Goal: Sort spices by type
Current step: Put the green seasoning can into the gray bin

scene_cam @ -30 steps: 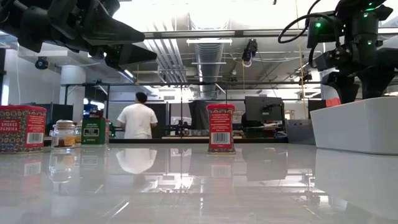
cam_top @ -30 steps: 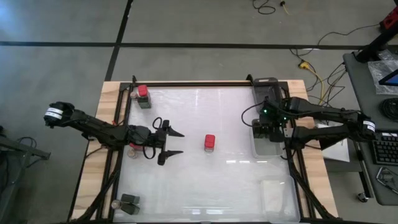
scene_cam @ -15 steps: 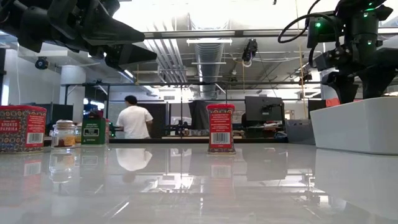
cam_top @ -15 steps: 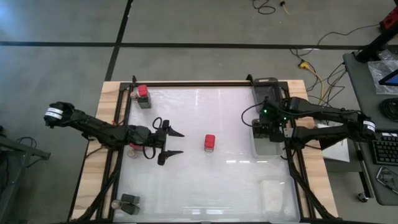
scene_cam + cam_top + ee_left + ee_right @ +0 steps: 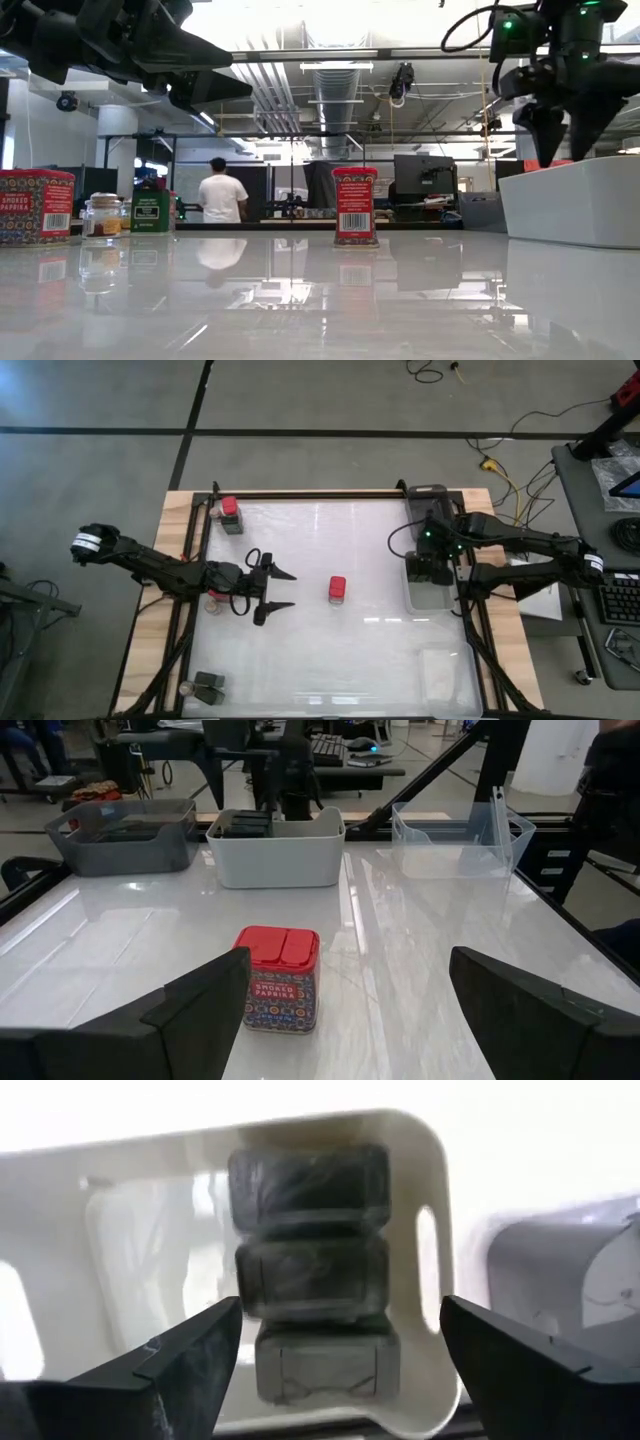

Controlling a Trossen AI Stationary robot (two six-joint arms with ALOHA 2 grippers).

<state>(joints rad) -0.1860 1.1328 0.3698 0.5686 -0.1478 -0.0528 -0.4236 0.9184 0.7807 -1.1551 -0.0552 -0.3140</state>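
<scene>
One red tin (image 5: 337, 589) mid-worktop: rigid, light, slick; grip flat sides. Left claw (image 5: 279, 589) wide at its 9 o'clock; right claw (image 5: 430, 570) wide over white bin (image 5: 432, 598).

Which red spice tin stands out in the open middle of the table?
The red tin alone mid-table, in front of the left jaws; the other red tin sits at the far left corner.
</scene>
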